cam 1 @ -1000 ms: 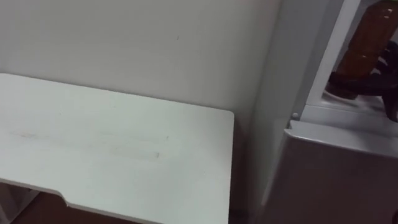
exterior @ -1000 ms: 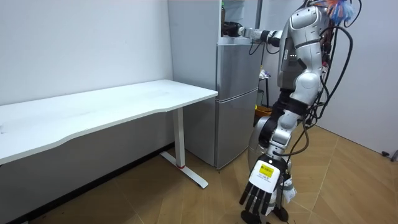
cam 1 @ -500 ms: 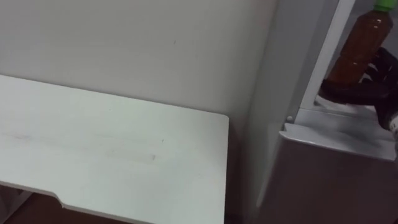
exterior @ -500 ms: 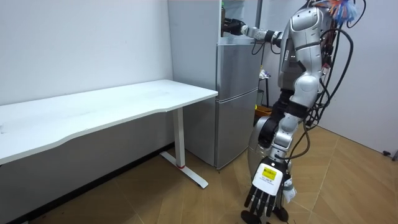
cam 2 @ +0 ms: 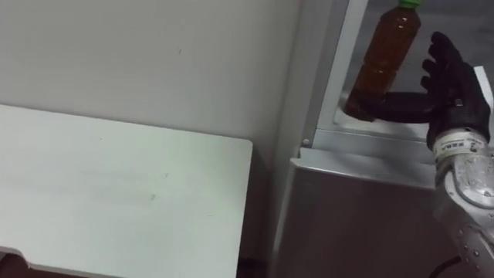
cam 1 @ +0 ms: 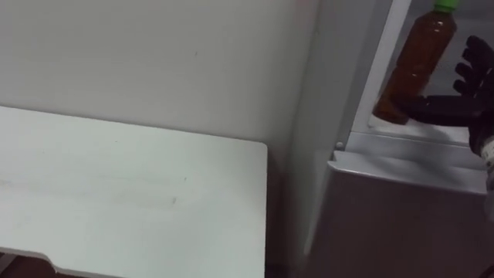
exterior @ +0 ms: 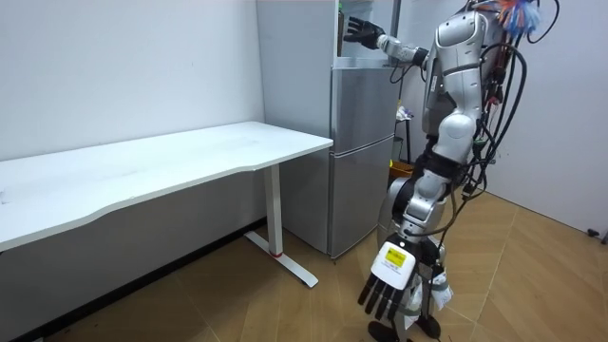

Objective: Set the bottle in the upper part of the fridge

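Note:
A bottle (cam 1: 413, 62) of brown liquid with a green cap stands upright on the shelf of the open upper fridge (cam 1: 401, 133). My right hand (cam 2: 448, 85) is open just to the right of the bottle (cam 2: 384, 58), fingers spread upward. Its thumb reaches across in front of the bottle's base. In the room view I stand before the fridge (exterior: 361, 142) with my right hand (exterior: 359, 30) raised into the top compartment. My left hand (exterior: 385, 285) hangs low beside my legs, fingers straight.
A white table (cam 1: 116, 208) stands left of the fridge against the wall, with a narrow gap between them. The grey lower fridge door (cam 2: 363, 224) is closed below the open compartment. In the room view the table (exterior: 142, 171) runs toward the room view's left.
My right hand has uncurled from the bottle's base and spread its fingers; the bottle now stands on its own. The eye view has shifted, so the fridge sits further left.

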